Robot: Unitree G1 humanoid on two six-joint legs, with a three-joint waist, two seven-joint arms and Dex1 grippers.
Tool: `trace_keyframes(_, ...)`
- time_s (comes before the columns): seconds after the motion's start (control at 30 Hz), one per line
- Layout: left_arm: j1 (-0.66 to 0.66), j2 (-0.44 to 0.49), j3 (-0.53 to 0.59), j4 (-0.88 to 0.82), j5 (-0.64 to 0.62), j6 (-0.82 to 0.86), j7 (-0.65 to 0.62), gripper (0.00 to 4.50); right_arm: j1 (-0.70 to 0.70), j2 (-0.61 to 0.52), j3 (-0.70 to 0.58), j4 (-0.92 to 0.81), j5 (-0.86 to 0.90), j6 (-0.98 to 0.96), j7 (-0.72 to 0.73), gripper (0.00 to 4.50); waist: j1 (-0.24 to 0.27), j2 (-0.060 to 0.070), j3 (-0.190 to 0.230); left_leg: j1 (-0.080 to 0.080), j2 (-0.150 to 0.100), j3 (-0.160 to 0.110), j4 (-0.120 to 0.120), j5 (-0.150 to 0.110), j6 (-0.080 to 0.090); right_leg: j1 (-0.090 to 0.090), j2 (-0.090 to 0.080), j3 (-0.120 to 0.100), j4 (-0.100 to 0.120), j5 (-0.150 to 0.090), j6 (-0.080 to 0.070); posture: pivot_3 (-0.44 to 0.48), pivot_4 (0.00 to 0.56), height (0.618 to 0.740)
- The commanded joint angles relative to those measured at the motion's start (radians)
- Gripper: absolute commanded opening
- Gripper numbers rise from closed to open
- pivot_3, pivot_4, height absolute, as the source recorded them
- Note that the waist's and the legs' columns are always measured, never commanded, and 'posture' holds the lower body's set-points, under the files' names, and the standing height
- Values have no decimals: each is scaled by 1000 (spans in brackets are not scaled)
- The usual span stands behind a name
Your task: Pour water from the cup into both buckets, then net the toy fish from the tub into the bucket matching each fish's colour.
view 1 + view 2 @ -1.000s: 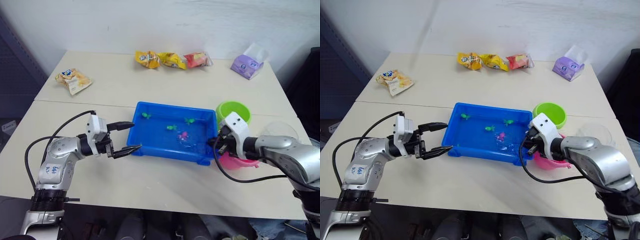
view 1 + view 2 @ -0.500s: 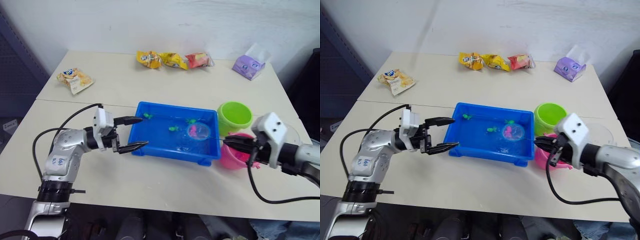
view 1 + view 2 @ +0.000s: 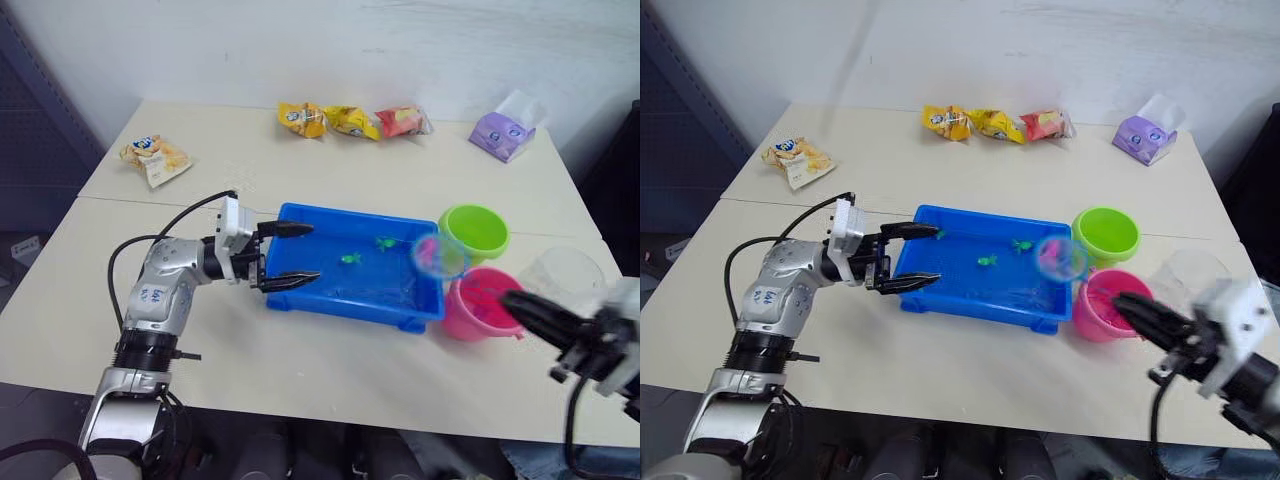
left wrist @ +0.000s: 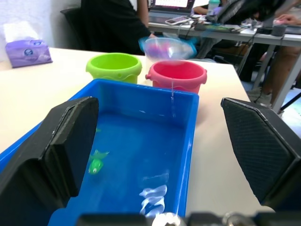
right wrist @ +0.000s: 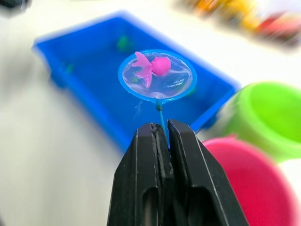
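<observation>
The right gripper [image 5: 160,134] pinches the thin-handled, blue-rimmed round net [image 5: 157,76], hoop level, cradling a glossy pink plastic fish [image 5: 151,68].

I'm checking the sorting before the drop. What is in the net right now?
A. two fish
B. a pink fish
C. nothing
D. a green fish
B: in the right wrist view one pink fish lies in the net, whose handle the right gripper pinches.
</observation>
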Motion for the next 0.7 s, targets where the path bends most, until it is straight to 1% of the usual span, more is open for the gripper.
trace_keyframes(0.03,-39,-14,-11,17,6,-25,-27,4485,97,37,-85,11,-54,-124,52,0,1,0,0,0,0,0,-1,0,0,0,0,0,0,0,0,0,150,740)
trace_keyframes(0.13,-61,-28,-20,27,8,-27,-38,4485,158,77,-66,105,-225,-362,104,0,0,0,0,1,0,1,-1,0,0,0,0,1,-1,0,0,0,150,740)
trace_keyframes(0.2,-70,-35,-22,26,8,-23,-39,4485,161,94,-42,188,-314,-535,133,0,-3,0,0,1,0,2,0,0,0,0,0,2,-2,0,0,0,150,740)
trace_keyframes(0.3,-66,-40,-27,7,6,-13,-38,4485,136,119,6,334,-474,-832,114,0,-9,0,0,4,-1,4,-1,0,0,1,0,4,-1,0,0,0,150,740)
trace_keyframes(0.33,-61,-40,-29,-2,5,-9,-37,4485,139,102,36,389,-570,-972,109,0,-10,0,0,5,-1,4,-2,0,-1,1,1,4,-1,0,0,0,150,740)
trace_keyframes(0.37,-55,-40,-30,-11,3,-6,-35,4485,133,89,54,431,-658,-1065,81,0,-12,0,0,6,-1,4,-3,1,-1,1,1,4,-1,0,0,0,150,740)
trace_keyframes(0.47,-42,-39,-32,-34,-1,5,-29,4485,88,71,70,531,-809,-1251,-26,0,-22,0,0,8,-1,5,-4,1,-2,2,1,6,0,0,0,0,150,740)
trace_keyframes(0.53,-35,-40,-31,-46,-4,15,-23,4485,70,31,61,605,-973,-1414,-114,0,-25,0,0,9,-1,6,-4,2,-3,2,1,7,1,0,0,0,150,740)
trace_keyframes(0.57,-32,-40,-31,-52,-5,19,-22,4485,65,10,37,621,-1082,-1477,-169,0,-25,0,0,10,-1,7,-3,2,-3,2,0,7,2,-1,-1,0,150,740)
trace_keyframes(0.63,-28,-40,-32,-62,-8,29,-19,4485,37,-19,-11,643,-1208,-1567,-277,0,-23,0,0,11,-1,7,-4,2,-4,2,1,7,3,-1,-2,0,150,740)
trace_keyframes(0.67,-28,-41,-31,-65,-8,33,-18,4485,25,-28,-28,650,-1250,-1598,-327,0,-24,0,0,11,-1,7,-4,2,-4,2,1,7,3,-1,-2,0,150,740)
trace_keyframes(0.7,-28,-45,-28,-67,-10,36,-10,4485,25,-47,-17,672,-1262,-1619,-349,0,-24,0,0,11,-1,7,-4,2,-5,2,1,7,4,-1,-2,0,150,740)
